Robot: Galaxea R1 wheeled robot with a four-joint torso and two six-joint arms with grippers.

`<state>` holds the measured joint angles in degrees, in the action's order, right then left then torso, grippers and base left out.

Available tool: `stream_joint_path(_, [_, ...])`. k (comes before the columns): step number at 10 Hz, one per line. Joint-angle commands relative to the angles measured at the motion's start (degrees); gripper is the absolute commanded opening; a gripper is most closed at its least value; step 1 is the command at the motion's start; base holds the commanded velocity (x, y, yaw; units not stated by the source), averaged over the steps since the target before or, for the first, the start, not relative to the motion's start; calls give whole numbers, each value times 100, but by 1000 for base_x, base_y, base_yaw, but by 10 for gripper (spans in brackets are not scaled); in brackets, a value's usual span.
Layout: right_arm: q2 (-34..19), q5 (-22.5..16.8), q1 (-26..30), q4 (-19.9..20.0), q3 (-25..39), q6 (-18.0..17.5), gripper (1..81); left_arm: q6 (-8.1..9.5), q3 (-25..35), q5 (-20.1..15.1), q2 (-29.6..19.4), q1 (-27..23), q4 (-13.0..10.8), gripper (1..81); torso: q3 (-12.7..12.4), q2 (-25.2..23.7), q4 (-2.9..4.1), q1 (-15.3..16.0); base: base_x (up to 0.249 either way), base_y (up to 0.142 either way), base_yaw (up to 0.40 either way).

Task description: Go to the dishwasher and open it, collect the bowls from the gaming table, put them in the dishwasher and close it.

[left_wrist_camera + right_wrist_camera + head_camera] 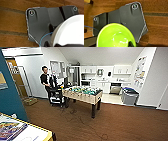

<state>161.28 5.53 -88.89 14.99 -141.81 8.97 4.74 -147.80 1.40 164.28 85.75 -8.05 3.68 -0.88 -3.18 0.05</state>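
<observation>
Overhead, the dishwasher (115,88) is showing far off and the gaming table (37,133) close by. Wrist cameras are showing a white bowl (70,31) and green bowl (115,35); I cannot tell either gripper's jaw state.

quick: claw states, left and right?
Left claw: holding the white bowl.
Right claw: holding the green bowl.

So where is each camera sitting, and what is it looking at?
Head view: high on the robot, looking forward and down across the room at the foosball table and the dishwasher.
Left wrist view: on the left wrist, looking down past the robot's dark plate at a white bowl.
Right wrist view: on the right wrist, looking down at a green bowl.
Both wrist views share the brown floor.
</observation>
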Motion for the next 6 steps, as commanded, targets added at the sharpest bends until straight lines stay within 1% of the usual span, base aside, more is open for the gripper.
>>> stream_joint_path(1, [-94,-334,227,-40,14,-1,10,18,14,-290,-62,-256,-4,10,0,0,0,0,0,0,-394])
stream_joint_path(6, [-102,-334,244,-49,14,-1,10,18,14,-290,-70,-256,-22,10,0,0,0,-2,0,0,-368])
